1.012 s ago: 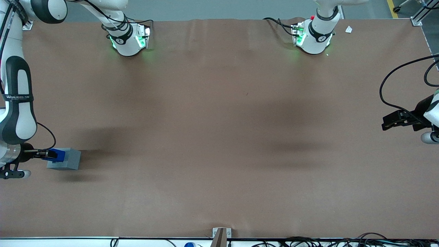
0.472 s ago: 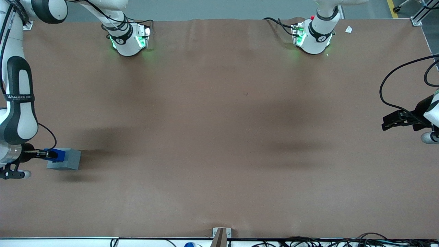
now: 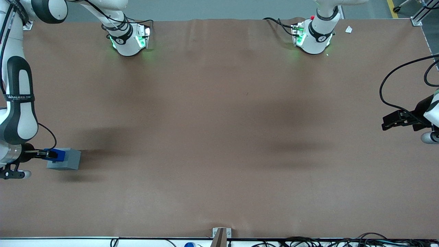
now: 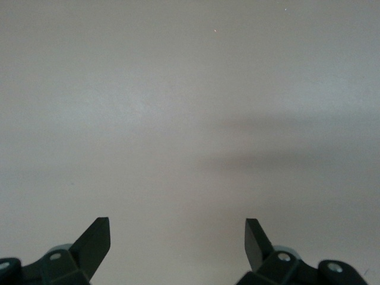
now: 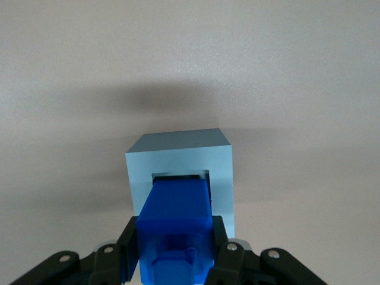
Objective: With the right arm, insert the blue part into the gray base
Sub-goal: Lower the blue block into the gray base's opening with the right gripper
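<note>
The gray base [image 3: 67, 160] stands on the brown table at the working arm's end, its square recess facing up. In the right wrist view the gray base [image 5: 178, 155] shows its recess with the tip of the blue part [image 5: 177, 217] inside it. My right gripper [image 3: 51, 155] reaches straight down over the base and is shut on the blue part [image 3: 59, 155]. In the right wrist view the gripper [image 5: 176, 243] has one black finger [image 5: 131, 242] pressed on each side of the blue block.
The brown table cover [image 3: 219, 137] stretches wide toward the parked arm's end. Two arm bases with green lights [image 3: 128, 39] stand at the table edge farthest from the front camera. A small bracket [image 3: 221, 235] and cables lie at the nearest edge.
The blue part and my gripper have not moved. The base has not moved.
</note>
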